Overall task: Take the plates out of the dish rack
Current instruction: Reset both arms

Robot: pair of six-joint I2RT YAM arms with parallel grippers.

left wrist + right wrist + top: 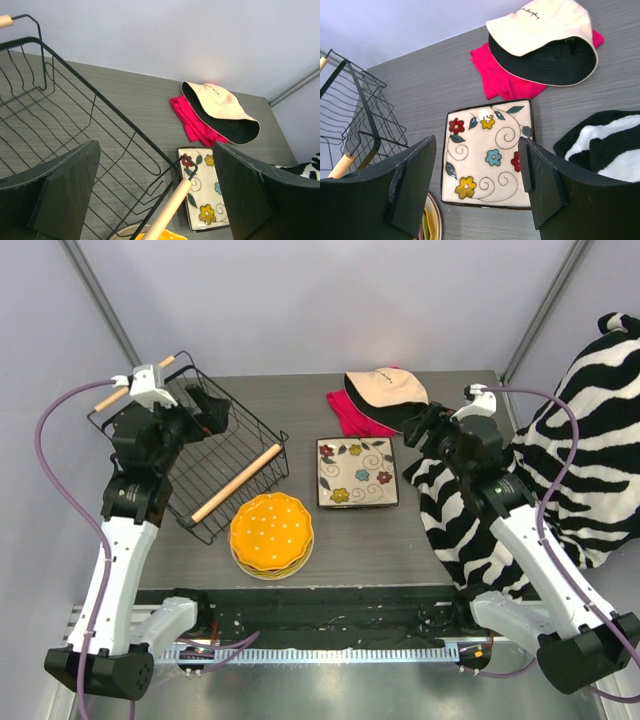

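The dish rack (190, 455), a black wire basket with two wooden rod handles, stands at the left, and I see no plate in it. A stack of round scalloped plates with the orange one on top (271, 532) lies on the table in front of the rack. The square flowered plate (356, 472) lies flat at mid-table. My left gripper (212, 410) hovers open and empty over the rack's far part. In the left wrist view its jaws stand wide apart above the rack rim (107, 102). My right gripper (422, 426) is open and empty above the square plate (487, 155).
A cream-and-black cap (388, 392) rests on a pink cloth (348, 415) at the back. A zebra-striped cloth (570, 460) covers the table's right side, under my right arm. The rack's near wooden handle (237, 483) is close to the plate stack.
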